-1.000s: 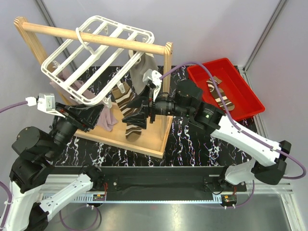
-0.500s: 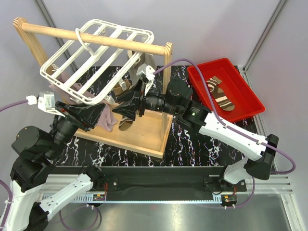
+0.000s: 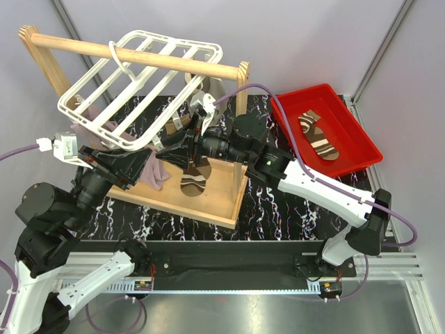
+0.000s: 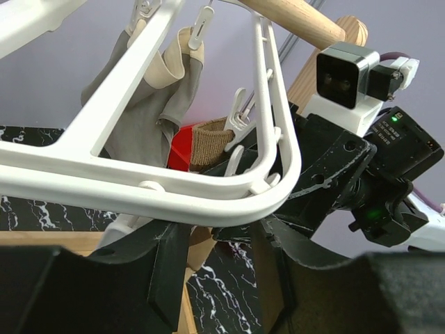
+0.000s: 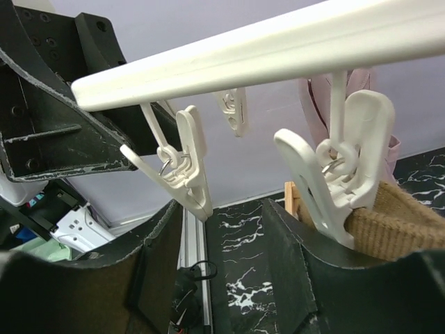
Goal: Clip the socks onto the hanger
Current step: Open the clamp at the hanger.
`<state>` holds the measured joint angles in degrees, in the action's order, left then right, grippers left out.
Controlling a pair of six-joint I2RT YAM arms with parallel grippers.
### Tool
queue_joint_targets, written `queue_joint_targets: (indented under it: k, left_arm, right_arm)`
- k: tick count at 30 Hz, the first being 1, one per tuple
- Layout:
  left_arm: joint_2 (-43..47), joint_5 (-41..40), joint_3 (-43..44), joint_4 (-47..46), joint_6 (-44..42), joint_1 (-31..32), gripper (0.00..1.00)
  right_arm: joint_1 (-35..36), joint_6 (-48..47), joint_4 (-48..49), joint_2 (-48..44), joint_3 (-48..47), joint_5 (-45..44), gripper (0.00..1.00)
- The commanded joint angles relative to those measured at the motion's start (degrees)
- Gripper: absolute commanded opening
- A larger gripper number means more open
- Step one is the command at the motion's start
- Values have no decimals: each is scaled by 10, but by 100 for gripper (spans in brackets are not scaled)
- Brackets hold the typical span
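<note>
The white hanger (image 3: pixel 132 146) hangs tilted from the wooden rail (image 3: pixel 174 61). One striped sock (image 3: pixel 196 179) hangs below its near corner. The sock's tan cuff sits in a white clip in the left wrist view (image 4: pixel 212 142) and in the right wrist view (image 5: pixel 389 223). My right gripper (image 3: pixel 167 145) is open and empty under the hanger bar (image 5: pixel 278 49), with a free clip (image 5: pixel 195 174) hanging just above its jaws (image 5: pixel 222 278). My left gripper (image 3: pixel 146 163) is open right under the hanger's rim (image 4: pixel 174 188). The second striped sock (image 3: pixel 318 136) lies in the red bin.
The red bin (image 3: pixel 348 122) stands at the back right. A grey-beige cloth (image 4: pixel 139 90) and mauve cloths (image 3: pixel 151 174) hang from other clips. The rail stand's wooden base (image 3: pixel 208 202) lies under both grippers. The right arm (image 3: pixel 313 188) stretches across the black marbled table.
My right gripper was open wider near the striped sock; it has partly closed and moved left and back under the hanger. The sock hangs free of it. The left arm has not moved.
</note>
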<state>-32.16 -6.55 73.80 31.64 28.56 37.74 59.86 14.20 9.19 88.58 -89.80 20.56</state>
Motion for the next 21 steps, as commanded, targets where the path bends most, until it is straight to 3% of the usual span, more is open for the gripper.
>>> queue_joint_targets:
  k: [1, 9, 13, 17, 21]
  left_arm:
    - [-7, 9, 12, -47, 1, 1, 42]
    - [-7, 14, 11, -47, 4, 0, 40]
    - [-4, 16, 10, -48, 8, 1, 40]
    - [0, 16, 11, -51, 16, 0, 40]
    - [4, 13, 13, -48, 29, 0, 39]
  right_arm:
    - [3, 16, 45, 4, -31, 4, 56]
    - [5, 31, 75, 1, -26, 10, 56]
    - [5, 43, 88, 6, -26, 25, 49]
    - [4, 55, 96, 12, -24, 29, 35]
    - [4, 68, 108, 5, -13, 35, 14]
